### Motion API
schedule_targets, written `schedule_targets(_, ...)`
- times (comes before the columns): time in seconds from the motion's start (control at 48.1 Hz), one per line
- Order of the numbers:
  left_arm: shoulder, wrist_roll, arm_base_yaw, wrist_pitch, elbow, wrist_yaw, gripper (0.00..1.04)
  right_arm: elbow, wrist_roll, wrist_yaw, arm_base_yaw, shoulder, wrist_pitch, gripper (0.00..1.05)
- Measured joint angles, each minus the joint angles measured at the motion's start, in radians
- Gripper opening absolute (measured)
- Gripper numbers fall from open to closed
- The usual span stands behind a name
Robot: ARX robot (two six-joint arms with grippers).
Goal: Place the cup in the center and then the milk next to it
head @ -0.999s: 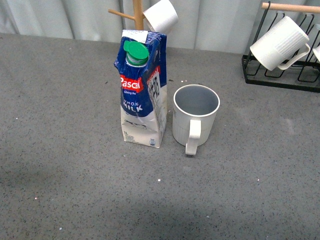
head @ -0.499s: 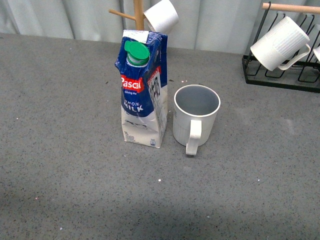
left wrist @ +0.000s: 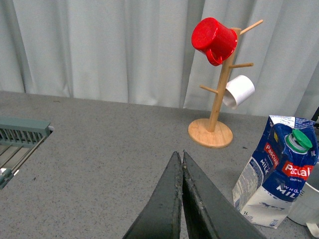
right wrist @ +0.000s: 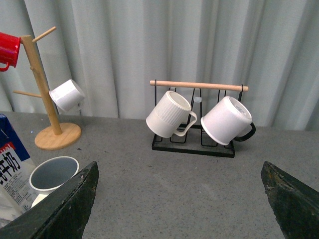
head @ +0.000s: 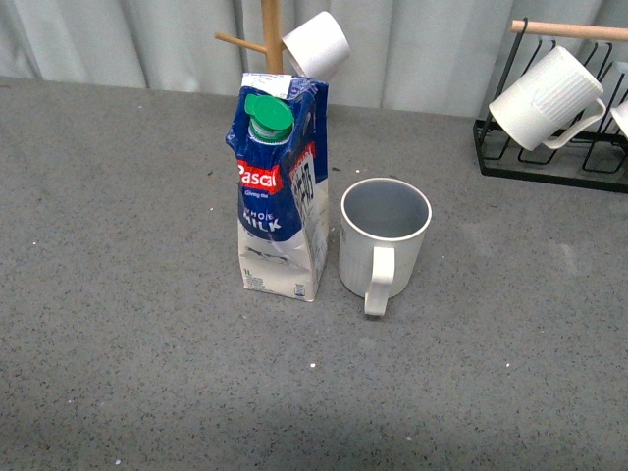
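Observation:
The cup (head: 383, 245), an off-white mug with a grey-blue inside, stands upright mid-table with its handle toward me. The blue-and-white milk carton (head: 280, 186) with a green cap stands upright just left of it, nearly touching. Neither arm shows in the front view. My left gripper (left wrist: 181, 155) is shut and empty, above bare table, with the milk (left wrist: 279, 174) off to one side. My right gripper (right wrist: 179, 167) is open and empty, with the cup (right wrist: 52, 175) and the carton's edge (right wrist: 11, 174) beside one finger.
A wooden mug tree (head: 271, 34) with a small white cup (head: 316, 37) stands behind the carton; a red mug (left wrist: 214, 40) hangs on it. A black rack (head: 549, 147) at the back right holds a ribbed white mug (head: 545, 93). A grey-green rack (left wrist: 22, 132) sits far left.
The front view has shifted slightly, so everything sits a little lower in the picture. The cup and the milk stand in the same places relative to each other.

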Motion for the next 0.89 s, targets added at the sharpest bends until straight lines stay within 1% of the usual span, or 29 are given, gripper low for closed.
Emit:
schedule_targets(0.375,-0.192,0.0,0.0,-0.188,0.0,0.0,0.04,0.0,0.0,0.0,0.0,0.0,0.0,0.95)
schedule_targets(0.666,-0.276,0.0,0.0,-0.268,0.0,0.0,0.04,0.0,0.0,0.0,0.0,0.0,0.0,0.95)
schedule_targets(0.728,-0.352,0.0,0.0,-0.378,0.0,0.001,0.04,0.0,0.0,0.0,0.0,0.0,0.0,0.95)
schedule_targets(0.77,-0.388,0.0,0.0,-0.417,0.0,0.001,0.04,0.0,0.0,0.0,0.0,0.0,0.0,0.95)
schedule_targets(0.895,-0.434,0.0,0.0,-0.437,0.0,0.0,0.04,0.0,0.0,0.0,0.0,0.0,0.0,0.95)
